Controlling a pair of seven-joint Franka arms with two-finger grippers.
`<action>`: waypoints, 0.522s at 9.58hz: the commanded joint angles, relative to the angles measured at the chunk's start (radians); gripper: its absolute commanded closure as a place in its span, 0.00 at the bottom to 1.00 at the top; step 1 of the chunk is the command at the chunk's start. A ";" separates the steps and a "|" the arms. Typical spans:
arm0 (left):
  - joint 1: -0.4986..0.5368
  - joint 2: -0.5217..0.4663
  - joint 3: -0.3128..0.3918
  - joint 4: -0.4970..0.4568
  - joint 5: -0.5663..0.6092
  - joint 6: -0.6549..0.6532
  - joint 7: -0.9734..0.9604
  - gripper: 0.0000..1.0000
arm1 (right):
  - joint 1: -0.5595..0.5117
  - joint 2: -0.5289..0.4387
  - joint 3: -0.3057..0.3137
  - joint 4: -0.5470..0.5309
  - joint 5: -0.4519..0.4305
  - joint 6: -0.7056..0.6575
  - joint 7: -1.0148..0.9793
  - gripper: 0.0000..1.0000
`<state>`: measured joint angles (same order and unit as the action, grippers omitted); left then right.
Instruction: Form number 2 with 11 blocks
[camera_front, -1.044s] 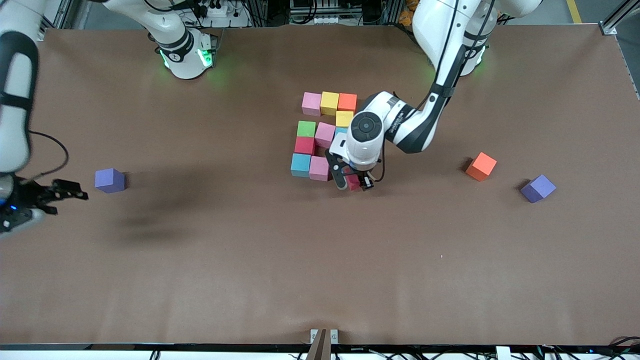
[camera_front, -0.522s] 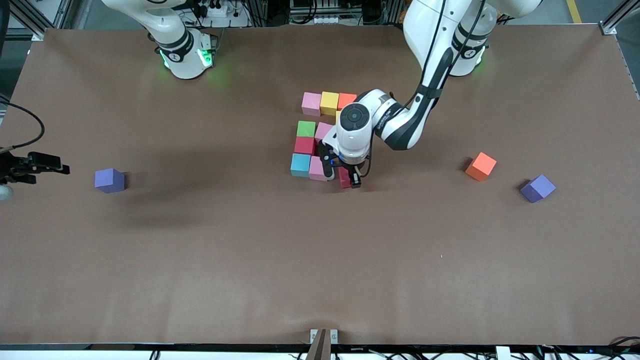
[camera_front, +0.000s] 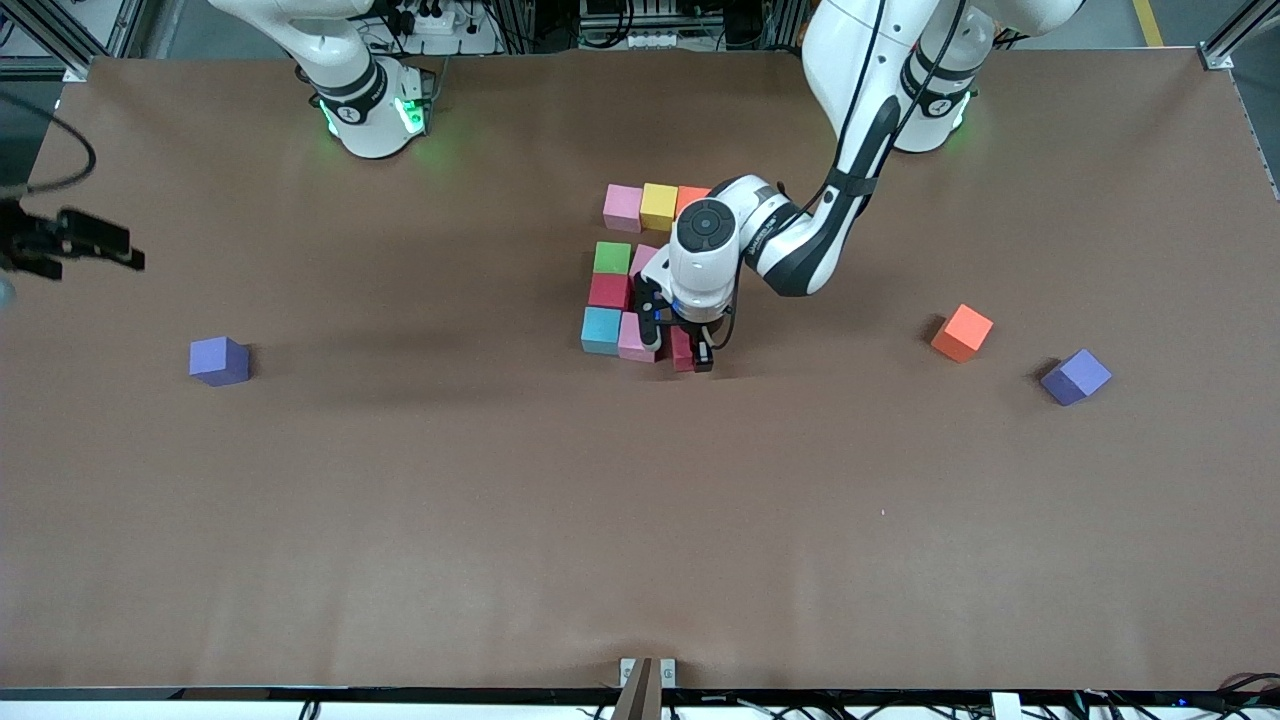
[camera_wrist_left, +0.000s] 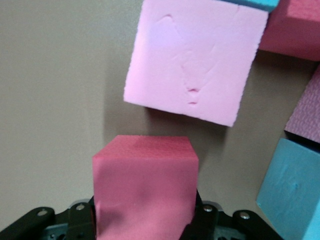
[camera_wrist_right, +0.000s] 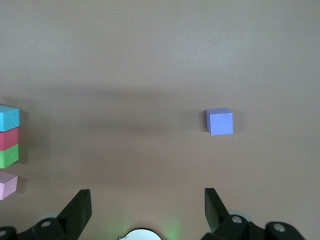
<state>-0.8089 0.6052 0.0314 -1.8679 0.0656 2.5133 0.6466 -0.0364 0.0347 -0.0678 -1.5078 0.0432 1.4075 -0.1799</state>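
Left pincer (camera_front: 686, 352): you have it closed on the red block (camera_wrist_left: 144, 182), low at the near edge of the block figure, just beside the pink block (camera_front: 637, 337) of the near row.

Red block: gripped by its sides; the left wrist view shows it at an angle to the pink neighbour with a narrow gap between them. You cannot tell from these views whether it rests on the table (camera_front: 500, 500) yet.

Figure: three blocks side by side in the row farthest from the camera, pink (camera_front: 622, 206), yellow (camera_front: 659, 205) and orange (camera_front: 692, 198); then green (camera_front: 612, 257), red (camera_front: 609, 290) and light blue (camera_front: 601, 330) run toward the camera, with pink at the end beside the held block. The arm hides the middle of the figure.

Right pincer (camera_front: 70, 245): spread wide and empty, up over the right arm's end of the table; this arm is moving.

Loose blocks: a second orange block (camera_front: 962, 332) and a purple cube (camera_front: 1075, 376) sit well apart toward the left arm's end; another purple cube (camera_front: 219, 360) lies toward the right arm's end.

Risk, shoving: if you slide the red block in too hard, it could push the pink block and skew the near row.

Risk, release: if you open before the block is seated, it may drop crooked or leave a gap.

Risk, retreat: lifting out at a slant, a finger may clip the pink neighbour.
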 joint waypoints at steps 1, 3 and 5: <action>-0.004 -0.015 -0.001 -0.020 0.025 0.027 0.045 1.00 | 0.009 -0.077 0.035 -0.032 -0.025 -0.054 0.107 0.00; -0.010 -0.009 -0.002 -0.019 0.025 0.047 0.051 1.00 | 0.013 -0.084 0.055 -0.029 -0.025 -0.084 0.123 0.00; -0.019 -0.007 -0.002 -0.019 0.025 0.048 0.053 1.00 | 0.013 -0.073 0.056 0.006 -0.020 -0.103 0.120 0.00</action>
<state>-0.8192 0.6064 0.0272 -1.8713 0.0662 2.5415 0.6914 -0.0271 -0.0310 -0.0136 -1.5134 0.0412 1.3203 -0.0761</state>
